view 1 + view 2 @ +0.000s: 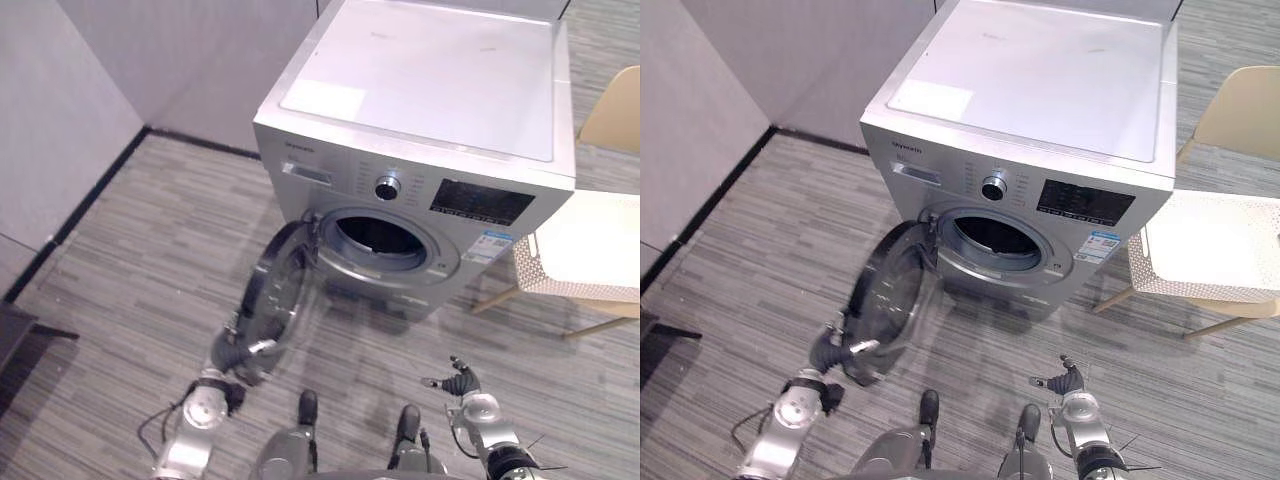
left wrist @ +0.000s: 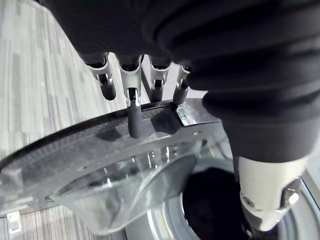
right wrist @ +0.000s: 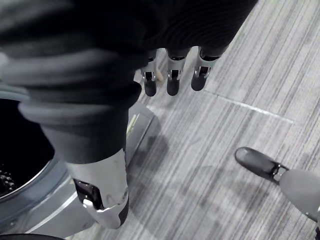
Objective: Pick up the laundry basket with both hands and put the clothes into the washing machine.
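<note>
laundry corner: washing machine [image 1: 420, 150], bare partition walls [image 1: 180, 60].

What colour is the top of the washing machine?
The washing machine top is white; best in the left eye view.

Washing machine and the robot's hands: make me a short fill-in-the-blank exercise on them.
The washing machine has a round door that stands ____.
The hand touching the door's edge is the robot's ____ one.
The right hand, over the floor, holds ____.
Missing words: open; left; nothing.
</note>
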{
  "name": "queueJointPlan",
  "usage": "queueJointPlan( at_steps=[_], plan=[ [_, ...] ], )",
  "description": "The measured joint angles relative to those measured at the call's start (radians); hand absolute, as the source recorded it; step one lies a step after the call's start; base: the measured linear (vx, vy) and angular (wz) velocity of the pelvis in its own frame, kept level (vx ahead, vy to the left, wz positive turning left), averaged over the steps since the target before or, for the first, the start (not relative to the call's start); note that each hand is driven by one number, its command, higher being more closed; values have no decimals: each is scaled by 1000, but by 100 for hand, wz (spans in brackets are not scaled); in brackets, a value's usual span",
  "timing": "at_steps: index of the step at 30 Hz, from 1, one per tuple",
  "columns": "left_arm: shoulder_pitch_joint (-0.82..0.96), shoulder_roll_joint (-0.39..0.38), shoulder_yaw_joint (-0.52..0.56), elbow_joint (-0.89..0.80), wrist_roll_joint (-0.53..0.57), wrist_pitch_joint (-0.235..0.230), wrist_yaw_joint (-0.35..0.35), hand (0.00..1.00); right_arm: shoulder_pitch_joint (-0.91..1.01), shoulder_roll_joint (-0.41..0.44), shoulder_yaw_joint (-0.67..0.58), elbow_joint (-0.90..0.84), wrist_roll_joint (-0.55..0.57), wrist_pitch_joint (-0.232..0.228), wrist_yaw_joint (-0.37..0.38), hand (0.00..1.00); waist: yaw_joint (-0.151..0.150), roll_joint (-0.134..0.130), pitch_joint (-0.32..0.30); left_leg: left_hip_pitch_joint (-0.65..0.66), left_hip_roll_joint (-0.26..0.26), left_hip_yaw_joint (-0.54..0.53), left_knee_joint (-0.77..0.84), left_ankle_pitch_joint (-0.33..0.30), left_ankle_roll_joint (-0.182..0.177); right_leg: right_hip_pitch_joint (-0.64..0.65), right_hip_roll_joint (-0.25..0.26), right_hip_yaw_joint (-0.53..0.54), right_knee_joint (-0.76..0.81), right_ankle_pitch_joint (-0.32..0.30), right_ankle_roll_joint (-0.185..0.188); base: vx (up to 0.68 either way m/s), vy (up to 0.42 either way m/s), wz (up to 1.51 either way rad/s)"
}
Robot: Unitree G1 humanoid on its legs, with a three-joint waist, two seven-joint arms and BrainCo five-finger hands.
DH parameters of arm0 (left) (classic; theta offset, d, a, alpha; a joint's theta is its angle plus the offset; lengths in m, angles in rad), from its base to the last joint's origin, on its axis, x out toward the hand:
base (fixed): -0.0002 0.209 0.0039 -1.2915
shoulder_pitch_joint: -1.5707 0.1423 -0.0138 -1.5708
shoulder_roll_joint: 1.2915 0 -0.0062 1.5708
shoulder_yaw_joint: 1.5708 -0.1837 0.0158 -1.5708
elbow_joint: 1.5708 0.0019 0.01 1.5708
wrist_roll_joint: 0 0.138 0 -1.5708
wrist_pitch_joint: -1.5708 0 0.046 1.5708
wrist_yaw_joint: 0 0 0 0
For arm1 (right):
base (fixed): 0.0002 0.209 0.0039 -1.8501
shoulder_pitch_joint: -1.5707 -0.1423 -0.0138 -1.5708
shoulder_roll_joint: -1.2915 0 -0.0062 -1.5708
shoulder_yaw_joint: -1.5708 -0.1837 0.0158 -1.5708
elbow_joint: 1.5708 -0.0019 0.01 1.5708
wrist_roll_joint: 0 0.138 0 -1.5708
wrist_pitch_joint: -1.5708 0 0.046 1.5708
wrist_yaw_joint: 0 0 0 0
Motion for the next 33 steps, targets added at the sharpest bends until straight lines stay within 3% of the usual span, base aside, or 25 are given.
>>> queueJointPlan(
  at_steps=[3,4,6,9,12,16,18,21,22,24,26,28,33],
  plan=[
    [-1,-21,-99,-3,-24,-21,-66,0,21,3,11,2,-5,2,0,0,-13,11,-10,33,-3,0,-21,5,2,22,0,0,-4,0,0,-9,29,-5],
    [-2,-37,-132,-4,-43,-29,-85,0,22,3,13,2,-5,2,0,0,-31,16,-20,39,-2,0,-33,10,3,24,1,-1,-5,0,0,17,10,-4],
    [-13,-59,-167,-4,-50,-37,-88,0,19,1,13,2,-5,2,-1,0,-54,24,-31,54,-2,1,-52,18,0,26,2,0,-11,1,-1,35,5,-9],
    [-74,-78,-183,3,-58,-36,-79,0,26,-1,13,2,-5,2,-7,0,-65,42,-40,65,3,20,-70,22,-6,25,7,5,-30,8,-7,43,-2,-18],
    [-211,-96,-152,93,-58,-31,-24,0,10,-9,13,-10,-4,2,-22,0,-92,70,-28,48,7,43,-82,24,-9,-16,12,27,-32,13,-9,47,2,-18],
    [-472,-87,-30,276,-57,-4,100,0,-36,-18,11,-79,6,1,-44,0,-140,76,38,-26,22,111,-82,29,-9,-125,21,98,-28,56,-15,79,-18,-50],
    [-690,-27,-22,404,-89,9,167,0,-44,-31,-1,-128,16,2,-73,0,-173,65,95,-71,23,141,-81,36,-4,-191,25,133,-28,76,-19,47,-4,-35],
    [-928,72,-22,566,-110,28,212,0,-45,-35,-15,-173,30,2,-107,0,-206,41,153,-100,23,171,-81,40,1,-238,26,164,-28,89,-19,46,3,-31],
    [-989,122,-45,635,-128,55,211,0,-37,-34,-19,-197,44,2,-120,0,-220,34,163,-120,24,187,-80,40,1,-267,30,175,-28,102,-21,46,10,-33],
    [-1009,140,-59,704,-135,60,210,0,-28,-29,-21,-233,54,0,-145,0,-219,19,189,-141,24,197,-75,39,1,-297,30,197,-28,113,-21,19,10,-22],
    [-1095,166,-76,714,-150,97,198,0,-13,9,-20,-307,66,-7,-159,0,-212,-10,211,-199,26,197,-54,39,0,-347,29,209,-28,127,-27,-42,8,5],
    [-1118,172,-77,715,-150,95,201,0,1,51,-19,-359,66,-19,-162,0,-204,-29,225,-221,30,211,-34,37,1,-366,28,222,-28,131,-30,-67,3,-4],
    [-1158,164,-97,715,-152,106,205,0,60,82,-16,-440,86,-32,-172,0,-162,-31,226,-233,44,239,-30,31,-3,-399,36,247,-6,117,-49,-52,-4,-14]
  ],
)
